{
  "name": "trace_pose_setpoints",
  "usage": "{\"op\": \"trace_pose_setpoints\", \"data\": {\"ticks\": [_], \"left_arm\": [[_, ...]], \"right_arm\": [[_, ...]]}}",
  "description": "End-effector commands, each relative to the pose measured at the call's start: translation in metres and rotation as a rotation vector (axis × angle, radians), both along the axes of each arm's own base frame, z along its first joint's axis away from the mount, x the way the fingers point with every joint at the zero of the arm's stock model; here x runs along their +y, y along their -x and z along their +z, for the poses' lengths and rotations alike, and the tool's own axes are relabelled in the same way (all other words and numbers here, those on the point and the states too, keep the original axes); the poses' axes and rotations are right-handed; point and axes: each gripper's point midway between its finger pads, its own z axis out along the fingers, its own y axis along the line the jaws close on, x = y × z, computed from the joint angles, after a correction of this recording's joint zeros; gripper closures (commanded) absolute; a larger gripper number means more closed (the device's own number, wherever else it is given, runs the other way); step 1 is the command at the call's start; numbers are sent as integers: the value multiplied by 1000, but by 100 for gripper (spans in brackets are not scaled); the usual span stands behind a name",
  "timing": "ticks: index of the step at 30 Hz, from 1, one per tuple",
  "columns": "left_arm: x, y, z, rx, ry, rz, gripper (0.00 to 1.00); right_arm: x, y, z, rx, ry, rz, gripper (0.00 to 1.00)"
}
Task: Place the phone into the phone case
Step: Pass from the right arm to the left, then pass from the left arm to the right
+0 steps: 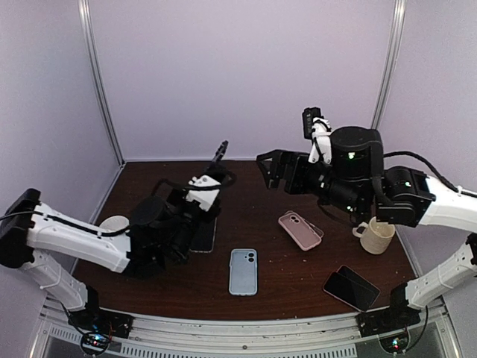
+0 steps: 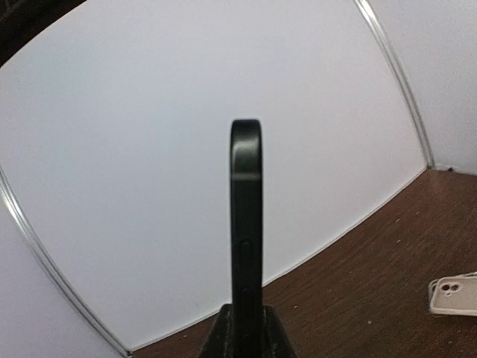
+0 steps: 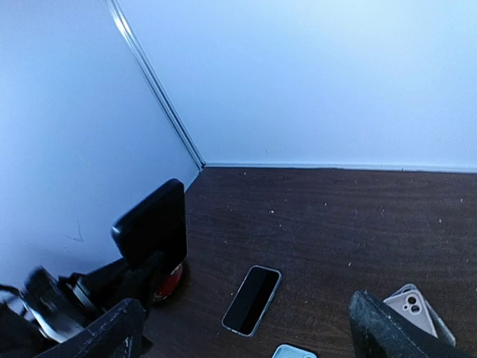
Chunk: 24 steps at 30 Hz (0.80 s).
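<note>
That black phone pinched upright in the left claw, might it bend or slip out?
Probably stiff: the black phone stands straight above the left gripper without sagging. Its glossy edge looks smooth, so it could slip. Held only at its bottom end, it may swivel if bumped.

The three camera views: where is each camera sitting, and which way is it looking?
Top external: above and behind the robot, looking down on the table; shows the left gripper and right gripper.
Left wrist: rides behind the left gripper, facing the back wall; its fingers pinch a black phone edge-on.
Right wrist: rides behind the right gripper, facing the far left corner; its open fingers frame the bottom.
Shared: both wrist views catch the pink case and that held phone.
</note>
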Motion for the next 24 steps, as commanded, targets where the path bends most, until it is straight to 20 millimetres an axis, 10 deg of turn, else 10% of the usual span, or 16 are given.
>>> {"op": "trace_pose_setpoints", "data": {"ticks": [1,7,16,24], "left_arm": [[4,11,11,333,411,-379,100],[-6,45,40,401,497,-709,100],[-5,50,46,383,512,-744,100],[-1,52,48,361,537,-752,100]], "right_arm": [[-8,14,12,-100,99,135,0],[23,27,30,-151,19,286,1],[96,8,43,-141,21,324,0],[104,-20,10,-33,32,162,0]]}}
